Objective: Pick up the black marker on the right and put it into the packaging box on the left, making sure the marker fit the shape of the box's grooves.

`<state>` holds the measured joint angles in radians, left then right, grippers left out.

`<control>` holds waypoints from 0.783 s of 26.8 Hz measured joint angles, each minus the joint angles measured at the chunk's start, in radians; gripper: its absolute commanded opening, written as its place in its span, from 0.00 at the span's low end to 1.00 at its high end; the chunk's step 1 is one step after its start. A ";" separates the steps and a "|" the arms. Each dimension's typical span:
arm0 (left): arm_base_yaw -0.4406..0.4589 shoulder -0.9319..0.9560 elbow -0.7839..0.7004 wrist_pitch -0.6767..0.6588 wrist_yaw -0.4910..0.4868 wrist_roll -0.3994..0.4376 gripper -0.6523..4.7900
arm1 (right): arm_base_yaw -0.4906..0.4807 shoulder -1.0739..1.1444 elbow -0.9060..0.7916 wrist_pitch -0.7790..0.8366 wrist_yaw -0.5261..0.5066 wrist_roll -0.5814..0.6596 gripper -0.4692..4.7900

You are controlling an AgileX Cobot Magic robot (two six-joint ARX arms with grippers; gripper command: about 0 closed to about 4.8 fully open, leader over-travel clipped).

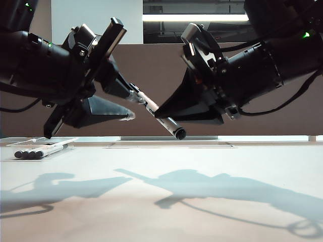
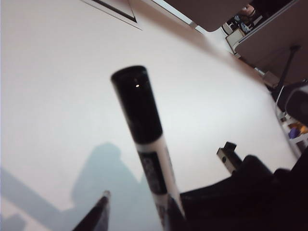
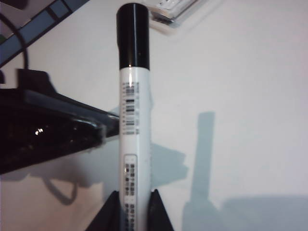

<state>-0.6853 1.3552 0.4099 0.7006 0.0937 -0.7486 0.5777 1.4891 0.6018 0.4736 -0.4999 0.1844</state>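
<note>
While mid-air, slim black-capped marker (image 1: 160, 114)

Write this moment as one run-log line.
stage: mid-air handover | right hand: shut on black marker | left hand: open beside marker | packaging box: awaiting

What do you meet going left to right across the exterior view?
Packaging box holding markers on the table → left gripper → black marker held up in mid-air → right gripper, shut on the marker.
</note>
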 measured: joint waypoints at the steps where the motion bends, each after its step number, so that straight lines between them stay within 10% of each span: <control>1: 0.000 0.000 0.000 0.005 0.000 -0.028 0.58 | 0.002 0.000 0.000 0.000 -0.007 0.000 0.08; 3: 0.000 0.000 0.000 0.023 0.000 -0.062 0.69 | 0.006 0.000 0.000 0.000 -0.021 0.000 0.08; 21: 0.000 0.002 0.000 0.089 0.000 -0.103 0.61 | 0.053 0.001 -0.001 0.000 -0.047 -0.001 0.08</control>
<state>-0.6853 1.3575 0.4099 0.7891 0.0940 -0.8516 0.6312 1.4899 0.6010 0.4736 -0.5468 0.1833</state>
